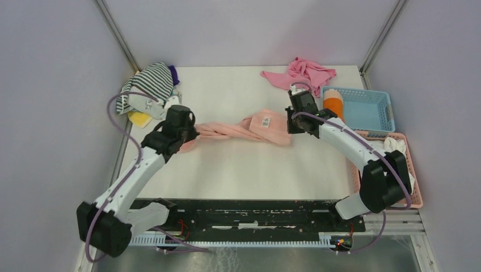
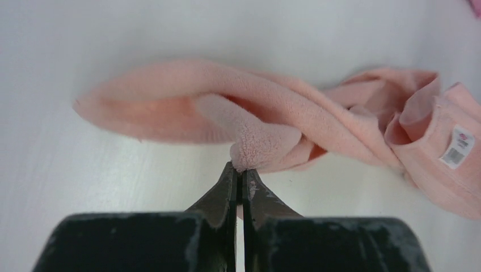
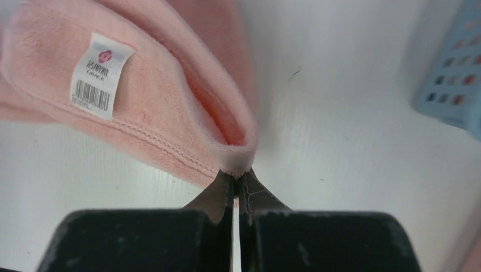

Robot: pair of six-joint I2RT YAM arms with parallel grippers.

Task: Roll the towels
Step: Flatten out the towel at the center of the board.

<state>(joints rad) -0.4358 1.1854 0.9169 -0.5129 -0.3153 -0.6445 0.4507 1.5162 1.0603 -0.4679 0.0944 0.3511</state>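
A pale pink towel (image 1: 238,129) lies twisted into a loose rope across the middle of the table, its white label (image 1: 265,120) facing up near the right end. My left gripper (image 1: 190,137) is shut on a fold at the towel's left end; in the left wrist view the jaws (image 2: 243,170) pinch the terry cloth (image 2: 187,76). My right gripper (image 1: 290,127) is shut on the hemmed right edge, which the right wrist view shows nipped at the tips (image 3: 237,173), beside the label (image 3: 101,73). An orange towel (image 1: 333,105), rolled, lies in the blue basket (image 1: 368,107).
A crumpled pink cloth (image 1: 300,72) lies at the back edge. A striped cloth (image 1: 150,82) and something yellow (image 1: 139,118) sit at the back left. A pink basket (image 1: 417,187) holding white cloth stands at the right, in front of the blue one.
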